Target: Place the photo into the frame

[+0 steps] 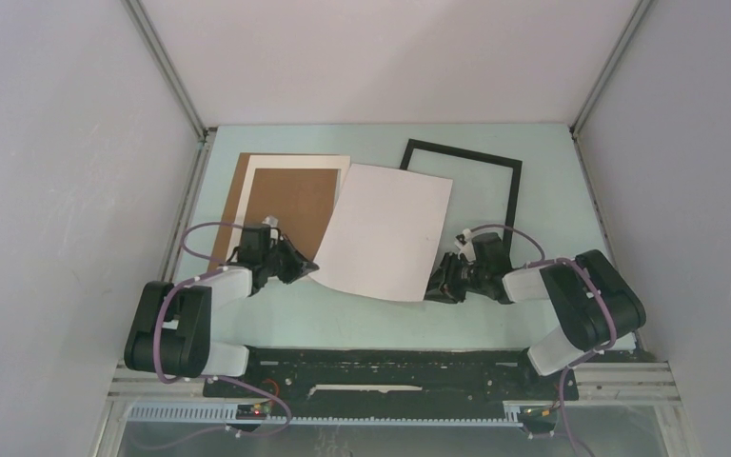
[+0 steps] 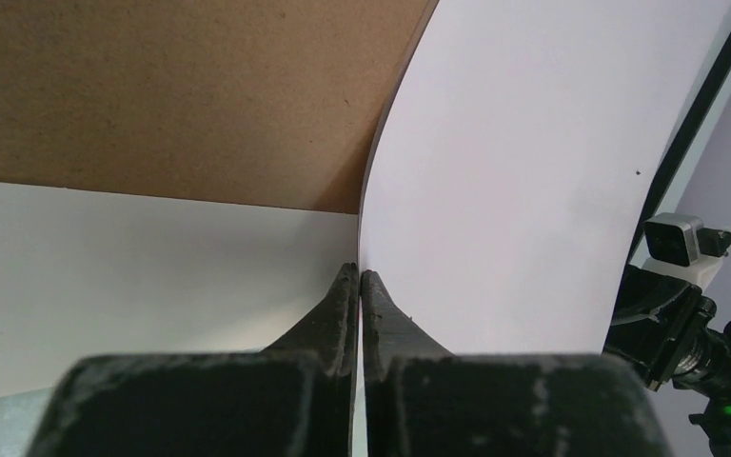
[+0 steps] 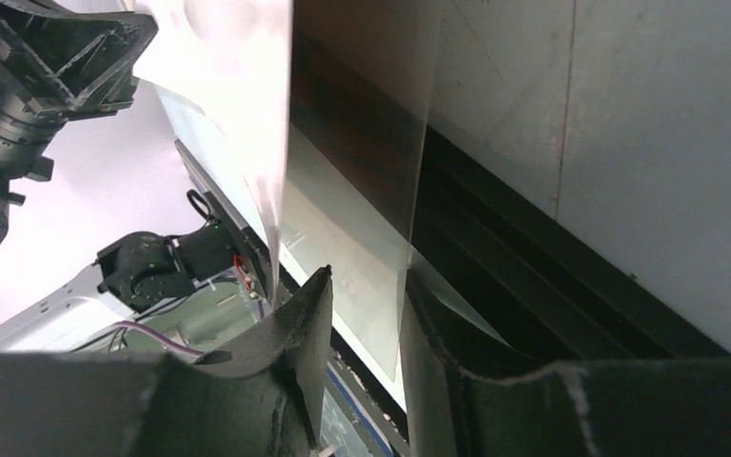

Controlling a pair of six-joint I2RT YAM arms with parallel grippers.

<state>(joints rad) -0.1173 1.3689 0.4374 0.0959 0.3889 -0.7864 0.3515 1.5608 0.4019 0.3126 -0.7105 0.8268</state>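
White-side-up photo (image 1: 387,231), long axis near-to-far, far end rightward

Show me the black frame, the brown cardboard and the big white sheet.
black frame (image 1: 464,154): top view, on its far rail.
brown cardboard (image 1: 290,200): top view, middle of its bare face.
white sheet (image 1: 385,233): top view, centre of its upper face.

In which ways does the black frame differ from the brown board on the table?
The frame is a thin black outline with the table showing through; the brown board is solid. The frame lies back right; the brown board lies back left, bordered by a white mat. Both are flat rectangles, partly covered by the photo, white side up.
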